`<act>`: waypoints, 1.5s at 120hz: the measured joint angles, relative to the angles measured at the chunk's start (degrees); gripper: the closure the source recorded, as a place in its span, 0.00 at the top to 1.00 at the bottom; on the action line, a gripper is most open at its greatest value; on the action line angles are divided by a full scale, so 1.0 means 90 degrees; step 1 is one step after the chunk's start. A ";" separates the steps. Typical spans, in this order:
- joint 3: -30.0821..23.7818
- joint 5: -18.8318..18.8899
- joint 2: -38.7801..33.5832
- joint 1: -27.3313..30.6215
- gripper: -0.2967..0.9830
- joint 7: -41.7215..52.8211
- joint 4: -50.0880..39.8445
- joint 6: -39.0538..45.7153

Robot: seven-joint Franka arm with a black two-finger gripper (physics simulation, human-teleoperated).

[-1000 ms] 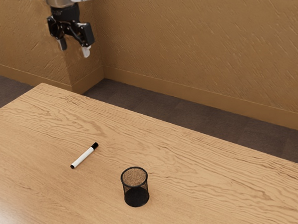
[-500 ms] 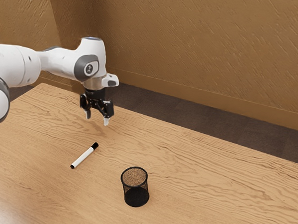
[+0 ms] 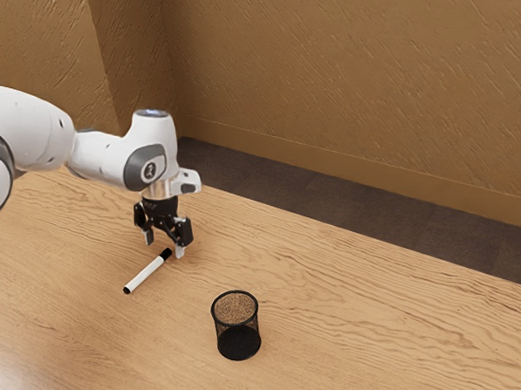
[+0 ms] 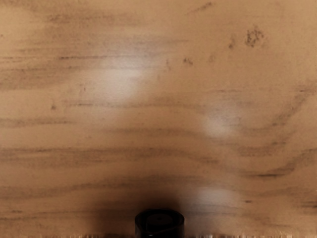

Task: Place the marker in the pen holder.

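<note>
From the exterior view's left, we see the white jointed robot arm (image 3: 109, 156) reaching in over the light wood-grained table (image 3: 367, 332). Next, the slim white marker with black ends (image 3: 144, 274) lies on its side on the tabletop, its thicker black cap (image 4: 159, 224) nearest the hand. Just above that cap we find the black two-finger gripper (image 3: 164, 245), its fingers spread, with nothing pinched between them. Farthest along stands the round black mesh pen holder (image 3: 234, 325), upright and apart from the marker.

We judge the step in hand to be the approach to the grasp. The next move calls for us to centre the fingers across the marker, lower them to either side and close; gripping only the cap's tip might let it swivel. Lifting, turning it upright and releasing it inside the holder would follow.
</note>
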 joint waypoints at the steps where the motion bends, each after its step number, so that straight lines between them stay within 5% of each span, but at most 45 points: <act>1: -0.0001 -0.0001 -0.0006 0.0000 0.77 0.0005 -0.0014 0.0010; 31: -0.0004 -0.0019 -0.0131 -0.0010 0.74 0.0139 -0.0289 0.0186; 96: -0.0004 -0.0127 -0.0244 -0.0002 0.26 0.0292 -0.0551 0.0400; 137: 0.0011 0.0036 -0.0748 -0.0166 0.17 0.0180 -0.0555 0.0423; 156: 0.0001 0.0190 -0.1676 -0.0681 0.15 0.0096 -0.0555 0.0415; 180: -0.0189 0.0725 -0.2777 -0.2070 0.15 -0.0018 -0.0762 0.0762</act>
